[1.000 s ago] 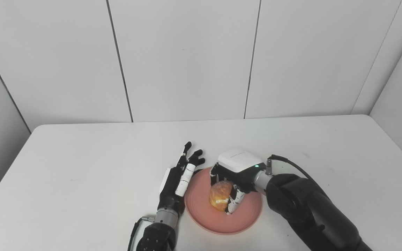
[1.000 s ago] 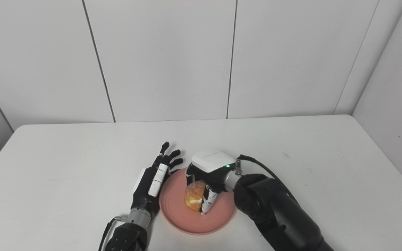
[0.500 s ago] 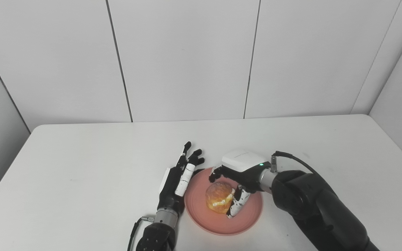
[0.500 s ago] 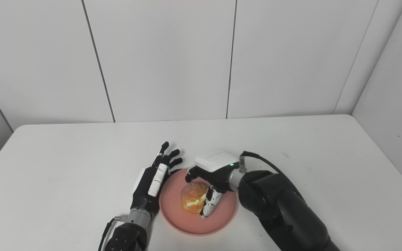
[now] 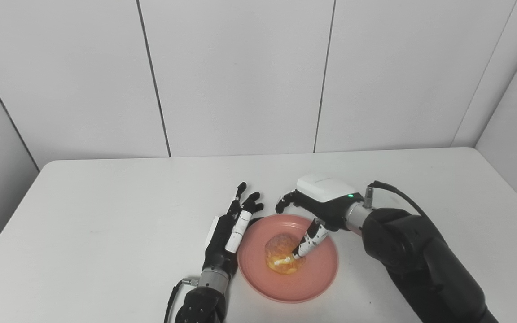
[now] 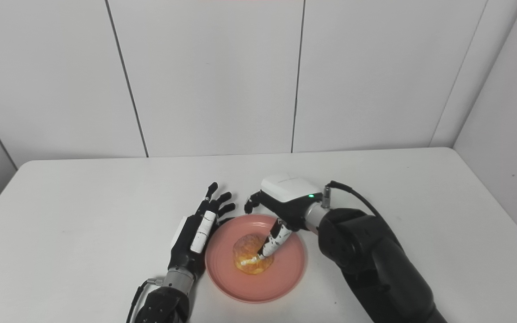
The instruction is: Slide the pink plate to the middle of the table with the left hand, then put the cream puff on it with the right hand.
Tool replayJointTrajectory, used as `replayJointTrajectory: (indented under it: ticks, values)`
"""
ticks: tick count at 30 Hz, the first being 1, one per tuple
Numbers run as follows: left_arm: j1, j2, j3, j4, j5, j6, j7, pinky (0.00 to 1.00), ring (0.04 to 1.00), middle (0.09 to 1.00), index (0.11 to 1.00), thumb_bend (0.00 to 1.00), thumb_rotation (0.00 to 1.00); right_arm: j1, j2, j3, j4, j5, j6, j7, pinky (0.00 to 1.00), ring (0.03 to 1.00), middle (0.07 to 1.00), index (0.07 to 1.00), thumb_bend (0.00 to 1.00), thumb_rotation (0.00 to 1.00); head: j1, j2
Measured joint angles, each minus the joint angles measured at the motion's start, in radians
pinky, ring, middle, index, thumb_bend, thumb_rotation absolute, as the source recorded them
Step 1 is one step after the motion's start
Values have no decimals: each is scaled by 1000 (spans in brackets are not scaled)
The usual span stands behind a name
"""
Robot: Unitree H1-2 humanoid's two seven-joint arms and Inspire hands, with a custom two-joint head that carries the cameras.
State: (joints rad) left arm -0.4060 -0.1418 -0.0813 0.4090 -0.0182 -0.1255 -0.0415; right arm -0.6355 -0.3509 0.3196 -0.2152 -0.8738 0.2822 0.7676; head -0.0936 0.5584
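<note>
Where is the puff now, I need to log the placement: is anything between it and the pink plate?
Nothing visible. The cream puff already sits on the pink plate; the right hand is open above it.

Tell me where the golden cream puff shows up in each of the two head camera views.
Left eye view: golden cream puff just right of centre, low, on the round pink plate.
Right eye view: it sits just left of centre, low.
Shared landmark: the right hand, open, one finger against the puff's right side.
</note>
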Motion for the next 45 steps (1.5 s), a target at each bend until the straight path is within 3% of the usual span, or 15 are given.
replayJointTrajectory:
  ticks: [6, 9, 13, 17, 20, 23, 26, 29, 36, 45]
  values:
    - [1, 0, 5, -3, -1, 2, 0, 747, 850, 897, 1000, 856, 842, 99, 92, -206, 8, 217, -1, -235, 599, 701, 736, 701, 831, 446, 2, 2]
    - [1, 0, 10, -4, -1, 2, 0, 755, 847, 894, 1000, 850, 855, 153, 158, -291, 55, 353, -6, -333, 640, 725, 747, 708, 806, 451, 3, 5]
    - [1, 0, 11, -4, 0, 1, 1, 771, 862, 904, 1000, 851, 868, 202, 226, -373, 118, 544, -47, -431, 614, 716, 748, 708, 789, 574, 0, 6]
    - [1, -2, 14, -4, 6, -2, 16, 858, 913, 935, 1000, 863, 848, 213, 253, -396, 180, 645, -103, -500, 640, 725, 740, 698, 893, 708, 0, 5]
    - [1, -12, 24, 1, 41, -21, 69, 969, 976, 975, 1000, 887, 876, 219, 275, -426, 241, 735, -140, -546, 708, 754, 756, 702, 865, 755, 3, 5]
    - [2, -19, 26, 5, 103, -49, 159, 997, 997, 996, 1000, 843, 947, 243, 294, -442, 293, 818, -180, -568, 778, 800, 791, 714, 817, 805, 5, 8]
    - [6, -27, 26, 6, 183, -85, 261, 1000, 1000, 1000, 1000, 800, 982, 268, 337, -475, 333, 892, -225, -613, 823, 831, 825, 767, 863, 847, 5, 8]
    - [8, -31, 27, 5, 206, -109, 308, 1000, 1000, 1000, 1000, 778, 990, 287, 353, -476, 362, 907, -258, -651, 847, 836, 819, 759, 883, 875, 6, 9]
    - [17, -32, 27, 1, 217, -111, 318, 1000, 1000, 1000, 1000, 809, 1000, 292, 352, -475, 411, 947, -301, -679, 853, 844, 823, 743, 878, 856, 9, 11]
    - [29, -33, 22, -21, 195, -44, 275, 1000, 1000, 1000, 1000, 800, 1000, 307, 354, -453, 451, 889, -419, -772, 996, 949, 913, 860, 868, 997, 8, 14]
